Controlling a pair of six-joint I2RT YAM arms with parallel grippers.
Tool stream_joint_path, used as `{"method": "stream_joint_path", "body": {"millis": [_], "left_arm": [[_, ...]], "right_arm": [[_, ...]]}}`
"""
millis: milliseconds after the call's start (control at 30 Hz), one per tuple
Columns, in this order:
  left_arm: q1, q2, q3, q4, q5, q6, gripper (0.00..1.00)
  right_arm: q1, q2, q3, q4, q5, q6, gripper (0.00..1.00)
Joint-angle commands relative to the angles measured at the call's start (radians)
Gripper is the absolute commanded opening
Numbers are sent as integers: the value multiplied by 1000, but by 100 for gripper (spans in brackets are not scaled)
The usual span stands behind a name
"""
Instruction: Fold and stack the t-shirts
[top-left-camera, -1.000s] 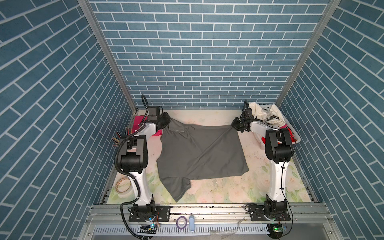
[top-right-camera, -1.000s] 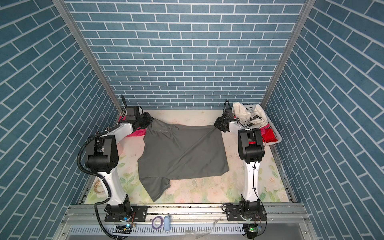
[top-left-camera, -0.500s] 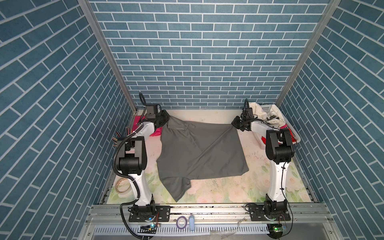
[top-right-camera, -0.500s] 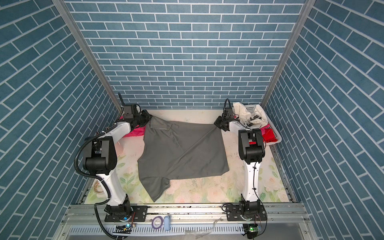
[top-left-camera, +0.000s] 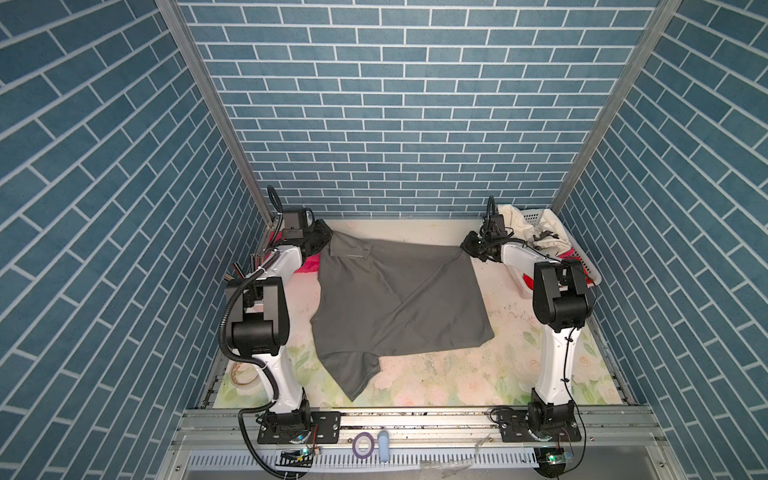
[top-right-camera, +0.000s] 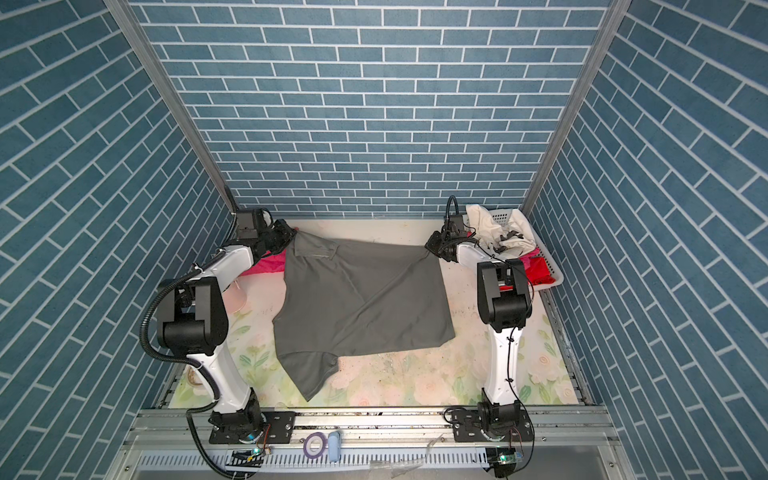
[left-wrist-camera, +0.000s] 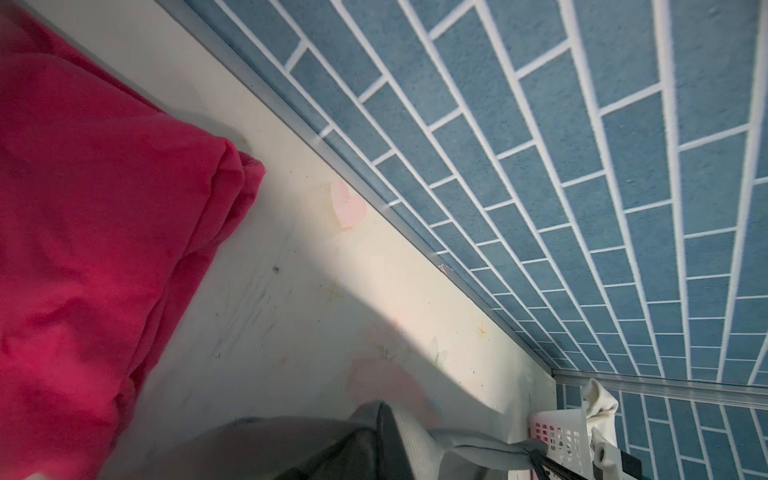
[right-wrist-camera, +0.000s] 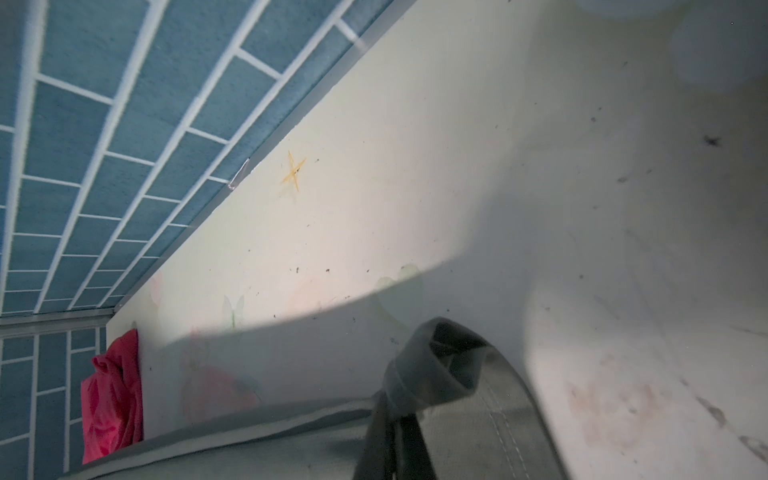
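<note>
A large dark grey t-shirt (top-left-camera: 395, 299) (top-right-camera: 361, 299) lies spread over the flowered table, one sleeve pointing to the front edge. Its far edge is stretched between my two grippers. My left gripper (top-left-camera: 327, 239) (top-right-camera: 292, 240) is shut on the far left corner by the collar. My right gripper (top-left-camera: 464, 248) (top-right-camera: 429, 246) is shut on the far right corner. Bunched grey cloth (left-wrist-camera: 374, 436) (right-wrist-camera: 436, 365) fills the near edge of each wrist view and hides the fingertips. A hot pink t-shirt (top-left-camera: 309, 266) (top-right-camera: 266, 264) (left-wrist-camera: 83, 228) lies folded at the back left, partly under my left arm.
A white perforated basket (top-left-camera: 536, 216) (top-right-camera: 505, 216) with white and red cloth stands at the back right, close to my right arm. Brick-patterned walls close the table on three sides. A purple tape ring (top-left-camera: 363, 441) lies on the front rail.
My left gripper has shifted a little toward the back left with the collar corner, and the shirt's far edge is drawn tighter. My right gripper has closed fully on its corner.
</note>
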Motion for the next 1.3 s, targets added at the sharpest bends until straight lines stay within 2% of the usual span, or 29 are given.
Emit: {"method": "stream_joint_path", "body": {"millis": [0,233,500,800,967,1267], "left_arm": [[10,-49,-36,3,16,-11,0],[39,-97,-108,9,109,-45,0],[103,-168,-196,-33,112,-10,0],[94,-210,-330,11,201,-37,0],[90,-254,-411,9,211,-24,0],[108,-281,-457,8,255,-29,0]], "right_arm": [[12,-71,-47,-4,-8,-38,0],[24,-163,-184,13,21,-74,0],[25,-200,-262,22,14,-99,0],[25,-210,-329,30,25,-112,0],[22,-238,-383,37,33,-117,2],[-31,-301,-407,19,24,-144,1]]}}
